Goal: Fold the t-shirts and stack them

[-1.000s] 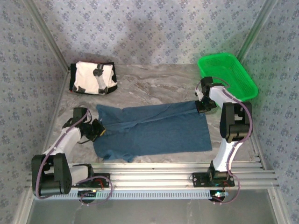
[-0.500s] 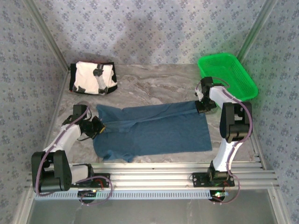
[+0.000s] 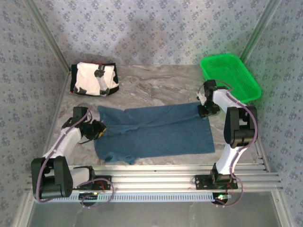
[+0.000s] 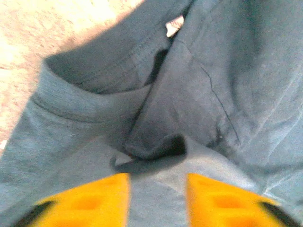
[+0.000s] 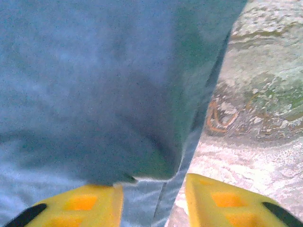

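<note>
Top external view: the desk (image 3: 156, 87) is closed in by walls (image 3: 142, 28) on the left, far and right, and by rails (image 3: 165, 172) along its near edge. The blue shirt (image 3: 156, 132) lies flat across the middle, its near edge close to the rails. Its left edge leaves only a narrow strip of desk, and the left arm lies in that strip. The widest bare room is the far band of desk between the white shirt (image 3: 92, 78), folded in the far-left corner, and the basket (image 3: 232, 75) in the far-right corner.

The left gripper (image 3: 98, 130) sits at the blue shirt's left edge. In the left wrist view its yellow fingers (image 4: 90, 203) stand apart over bunched cloth, with cloth showing in the gap and nothing pinched. The right gripper (image 3: 204, 109) is at the shirt's far-right corner, just near the basket. In the right wrist view its fingers (image 5: 222, 201) are also spread, one over the cloth and one over bare desk, with the shirt's edge running between them.

Since a second ago the blue shirt's outline is almost unchanged. The left wrist has shifted slightly towards the far side, and the right arm has barely moved.

Count: two shirts, one basket, two grippers.
</note>
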Robot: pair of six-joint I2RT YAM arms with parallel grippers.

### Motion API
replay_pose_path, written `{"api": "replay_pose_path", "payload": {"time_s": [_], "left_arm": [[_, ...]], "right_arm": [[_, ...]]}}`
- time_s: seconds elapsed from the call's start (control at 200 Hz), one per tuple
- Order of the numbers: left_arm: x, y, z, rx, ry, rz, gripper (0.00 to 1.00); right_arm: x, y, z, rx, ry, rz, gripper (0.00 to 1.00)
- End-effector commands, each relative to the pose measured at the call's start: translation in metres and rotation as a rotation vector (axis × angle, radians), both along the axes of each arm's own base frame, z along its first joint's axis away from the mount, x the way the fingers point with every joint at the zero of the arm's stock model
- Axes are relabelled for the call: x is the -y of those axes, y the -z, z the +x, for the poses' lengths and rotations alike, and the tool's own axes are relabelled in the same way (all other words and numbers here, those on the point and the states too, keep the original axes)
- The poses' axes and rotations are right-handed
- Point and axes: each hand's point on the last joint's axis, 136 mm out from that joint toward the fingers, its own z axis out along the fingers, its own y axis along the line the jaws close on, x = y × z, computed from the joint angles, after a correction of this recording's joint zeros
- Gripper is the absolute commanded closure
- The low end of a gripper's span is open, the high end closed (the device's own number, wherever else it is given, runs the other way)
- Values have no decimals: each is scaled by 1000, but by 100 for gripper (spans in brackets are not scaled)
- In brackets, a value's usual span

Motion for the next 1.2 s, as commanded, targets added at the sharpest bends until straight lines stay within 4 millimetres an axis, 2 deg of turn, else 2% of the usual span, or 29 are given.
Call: {"api": "replay_pose_path", "payload": {"time_s": [0.0, 0.16, 0.27, 0.44, 0.575, 0.765, 0.874, 0.964, 1.074, 1.099, 1.199], "left_arm": [[-10, -17, -5, 21, -17, 37, 45], [-20, -61, 14, 143, -61, 62, 32], [-24, -68, 35, 155, -56, 53, 30], [-30, -57, 77, 143, -14, 58, 30], [-32, -46, 111, 121, 42, 58, 34], [-37, -30, 144, 91, 80, 76, 37], [-27, -24, 164, 123, 93, 32, 38], [-16, -6, 170, 67, 116, 1, 42], [-5, 17, 166, -15, 152, -21, 49], [-3, 22, 163, -38, 158, -19, 52], [-6, 34, 160, -68, 152, -16, 76]], "right_arm": [[-12, -28, -13, 32, -68, 74, 50], [-15, -60, -1, 121, -20, 170, 44], [-20, -68, 16, 122, 41, 213, 43], [-28, -51, 36, 3, 191, 267, 44], [-32, -34, 50, 4, 316, 318, 44], [-31, -5, 48, -43, 390, 306, 45], [-30, 6, 44, -54, 404, 315, 45], [-26, 14, 40, -74, 427, 317, 45], [-24, 18, 41, -73, 453, 338, 45], [-23, 20, 41, -73, 459, 337, 45], [-22, 27, 42, -86, 475, 335, 46]]}}
